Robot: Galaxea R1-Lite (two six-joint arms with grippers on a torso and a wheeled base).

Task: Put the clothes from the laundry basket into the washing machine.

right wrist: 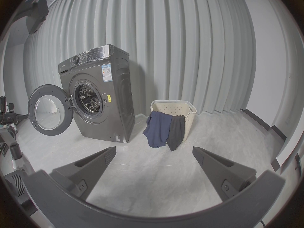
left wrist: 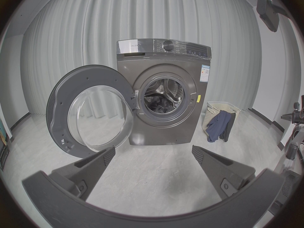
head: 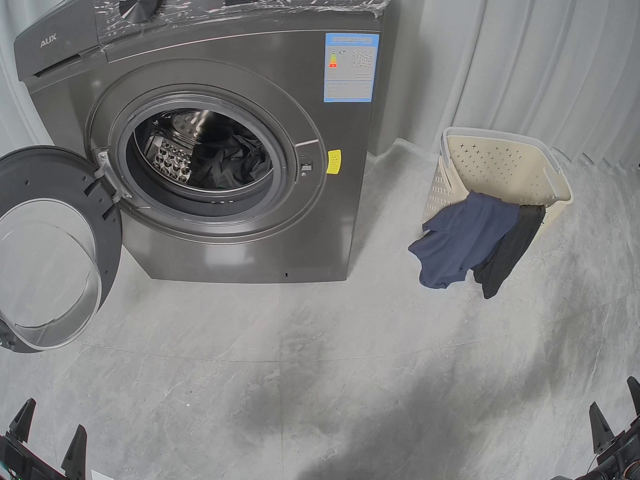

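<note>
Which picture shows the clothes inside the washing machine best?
The head view looks straight into the drum, where dark clothes lie. The left wrist view shows them farther off; the right wrist view sees the drum sideways, clothes unclear.

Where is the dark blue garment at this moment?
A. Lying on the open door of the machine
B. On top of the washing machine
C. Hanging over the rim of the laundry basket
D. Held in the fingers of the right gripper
C: the dark blue garment is draped over the front rim of the laundry basket, next to a black garment, with both hanging down outside it.
</note>
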